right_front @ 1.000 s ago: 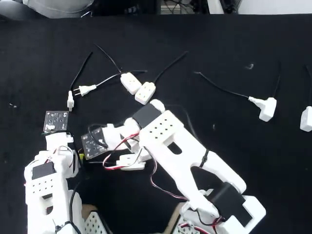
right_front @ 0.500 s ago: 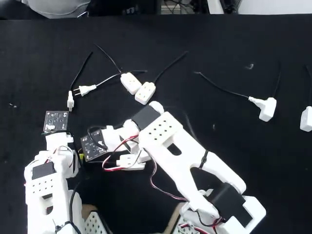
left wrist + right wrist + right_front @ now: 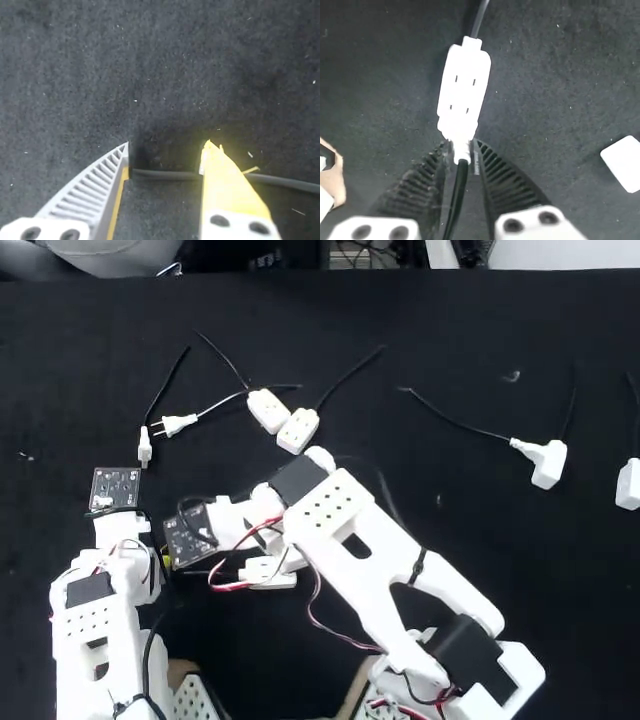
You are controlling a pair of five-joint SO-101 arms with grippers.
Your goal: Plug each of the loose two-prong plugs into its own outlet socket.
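My right gripper [image 3: 461,148] is shut on a small white plug [image 3: 462,151] whose black cable runs back between the black fingers. The plug butts into the near end of a white outlet block [image 3: 464,95], which is held up off the black mat with its own cord leading away. My left gripper [image 3: 165,152] stands open just above the mat, and a black cable [image 3: 162,174] crosses between its grey finger and its yellow finger. Two loose two-prong plugs [image 3: 168,425] [image 3: 145,448] lie at the left. Two more outlet blocks [image 3: 267,410] [image 3: 297,430] lie side by side near the middle.
At the right lies a white plug piece on a cable [image 3: 546,462], with another white piece [image 3: 628,485] at the edge. The right arm [image 3: 350,530] stretches across the table's middle. The left arm [image 3: 95,605] stands at the near left. Black cords trail over the far mat.
The right arm's wrist has hardly moved, still gripping the plug. The left arm has stayed put.
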